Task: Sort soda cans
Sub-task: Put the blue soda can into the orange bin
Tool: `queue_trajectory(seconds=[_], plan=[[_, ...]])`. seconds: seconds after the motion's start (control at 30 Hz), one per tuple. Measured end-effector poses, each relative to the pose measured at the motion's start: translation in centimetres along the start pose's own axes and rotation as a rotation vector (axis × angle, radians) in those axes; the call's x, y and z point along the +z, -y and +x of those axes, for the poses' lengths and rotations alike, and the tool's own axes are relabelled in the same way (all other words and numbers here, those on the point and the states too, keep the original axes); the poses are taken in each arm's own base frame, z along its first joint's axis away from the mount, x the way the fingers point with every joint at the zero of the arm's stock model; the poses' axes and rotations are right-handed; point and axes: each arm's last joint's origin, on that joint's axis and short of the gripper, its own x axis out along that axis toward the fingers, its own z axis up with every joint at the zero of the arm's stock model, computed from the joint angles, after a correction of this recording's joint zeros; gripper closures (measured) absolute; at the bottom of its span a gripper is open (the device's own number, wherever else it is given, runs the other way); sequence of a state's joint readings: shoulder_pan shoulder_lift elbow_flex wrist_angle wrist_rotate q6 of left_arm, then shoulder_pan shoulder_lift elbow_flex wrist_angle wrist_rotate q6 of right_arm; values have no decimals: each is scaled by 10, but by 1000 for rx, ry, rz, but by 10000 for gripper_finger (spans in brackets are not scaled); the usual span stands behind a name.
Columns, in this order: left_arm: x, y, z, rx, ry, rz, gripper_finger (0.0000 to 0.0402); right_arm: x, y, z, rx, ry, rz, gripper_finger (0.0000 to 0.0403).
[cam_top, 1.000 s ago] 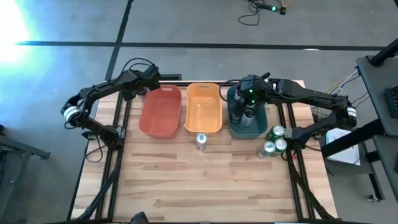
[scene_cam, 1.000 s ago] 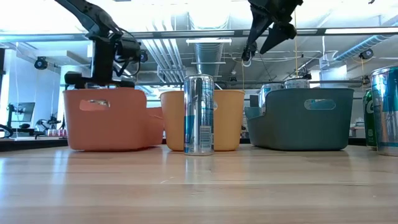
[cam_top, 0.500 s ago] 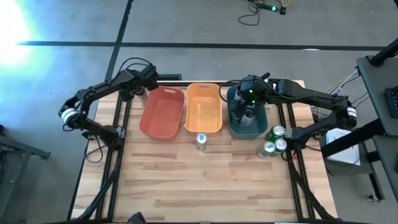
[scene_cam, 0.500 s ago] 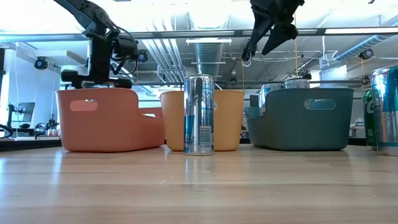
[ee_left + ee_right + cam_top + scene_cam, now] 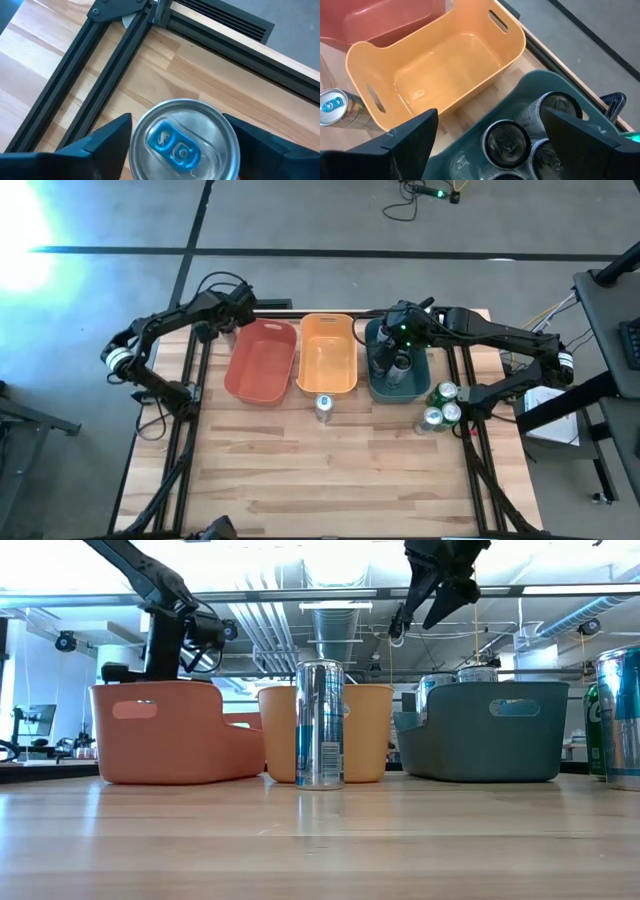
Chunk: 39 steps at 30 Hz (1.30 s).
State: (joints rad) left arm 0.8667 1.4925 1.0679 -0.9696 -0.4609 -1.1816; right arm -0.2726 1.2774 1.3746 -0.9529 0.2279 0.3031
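A wooden desk (image 5: 330, 470) is seen from above, with three bins set in a row near its far edge: a red bin (image 5: 258, 362) on the left, an orange bin (image 5: 327, 352) in the middle and a teal bin (image 5: 400, 375) on the right. The red bin is tilted out of line, its near end swung away from the orange one. Both the red and orange bins appear empty.

The left gripper (image 5: 175, 142) is held at the far left corner of the desk, behind the red bin, its fingers spread just wide enough to flank a can with a blue tab (image 5: 184, 141), which sits between them; contact cannot be confirmed from the wrist view. The right gripper (image 5: 393, 345) is hung above the teal bin with its fingers wide apart and nothing between them.

Several dark cans (image 5: 506, 137) are stood upright inside the teal bin. One blue-and-silver can (image 5: 320, 723) is stood alone on the desk just in front of the orange bin. Two green cans (image 5: 441, 405) and one blue-and-silver can are clustered on the desk beside the teal bin's right near corner.
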Motion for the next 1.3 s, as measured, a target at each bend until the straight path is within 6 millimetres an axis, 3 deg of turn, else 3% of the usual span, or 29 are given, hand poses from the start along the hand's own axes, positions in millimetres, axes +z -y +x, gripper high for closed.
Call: queue_trajectory(seconds=[0.13, 0.33, 0.47, 0.63, 0.8, 1.03, 1.2, 1.3], plan=[[1, -1, 0, 8, -2, 9, 182, -1, 0, 0, 0, -7, 10, 51], [2, -8, -6, 6, -9, 122, 187, -1, 0, -3, 25, -8, 4, 51], [7, -20, -23, -23, 28, 127, 187, -1, 1, -6, 28, 2, -30, 51], [19, -36, -59, -110, 95, 150, 187, 3, -5, -5, 99, 41, -117, 51], [30, -56, -104, -233, 167, 200, 187, 12, -36, 6, 277, 145, -293, 51], [43, -88, -167, -425, 275, 240, 187, 25, -96, 52, 375, 207, -479, 51], [42, -99, -195, -608, 255, 376, 187, 41, -125, 85, 397, 172, -508, 51], [35, -104, -204, -704, 228, 478, 187, 53, -133, 92, 397, 191, -496, 51]])
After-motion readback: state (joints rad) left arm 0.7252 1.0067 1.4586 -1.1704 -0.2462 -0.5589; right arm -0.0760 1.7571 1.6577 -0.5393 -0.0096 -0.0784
